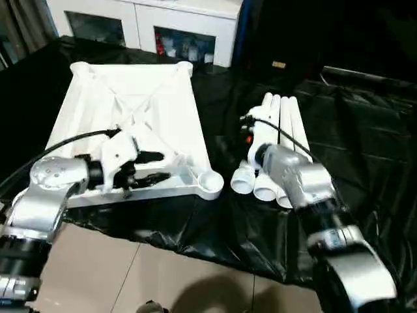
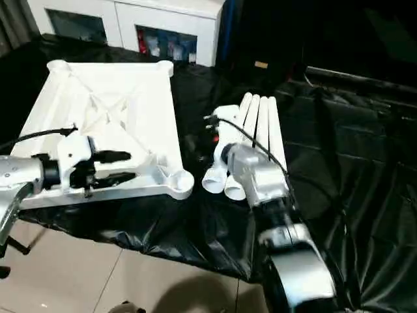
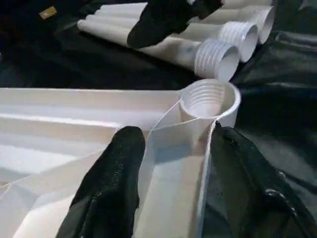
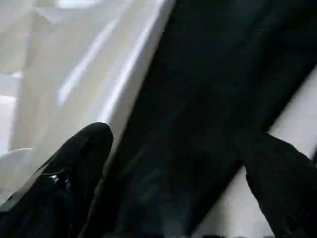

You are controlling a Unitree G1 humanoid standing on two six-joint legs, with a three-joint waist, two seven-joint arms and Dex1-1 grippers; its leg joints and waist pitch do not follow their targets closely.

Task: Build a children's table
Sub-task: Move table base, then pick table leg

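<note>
Behind the work stands a white cabinet (image 1: 150, 29) with glass doors, coloured items dimly visible on its shelf, and a crinkled, glossy black sheet (image 1: 352, 137) covers the work surface, hanging over the near edge above a beige tiled floor (image 1: 130, 274). A black cable (image 1: 58, 145) arcs across the left forearm, and another runs over the right wrist and across the legs. The tabletop (image 1: 137, 104) lies upside down on the left part of the sheet, a white plastic rectangle with raised ribs crossing diagonally on its underside and a round, threaded socket (image 3: 208, 101) at each rounded corner. The four legs (image 1: 280, 124) lie side by side on the sheet to the right of the tabletop, close to but apart from it; they are long, smooth white tubes that taper away from the robot, with ribbed, open ends facing the near edge. The left gripper (image 1: 148, 167) hangs over the tabletop's near rim close to the near right socket, its two black fingers (image 3: 111, 188) parted on either side of a rib, pinching nothing. The right gripper (image 4: 178, 173) hovers above the gap between the tabletop and the legs, its silver wrist covering the near part of the tubes, its fingers spread wide and empty.
</note>
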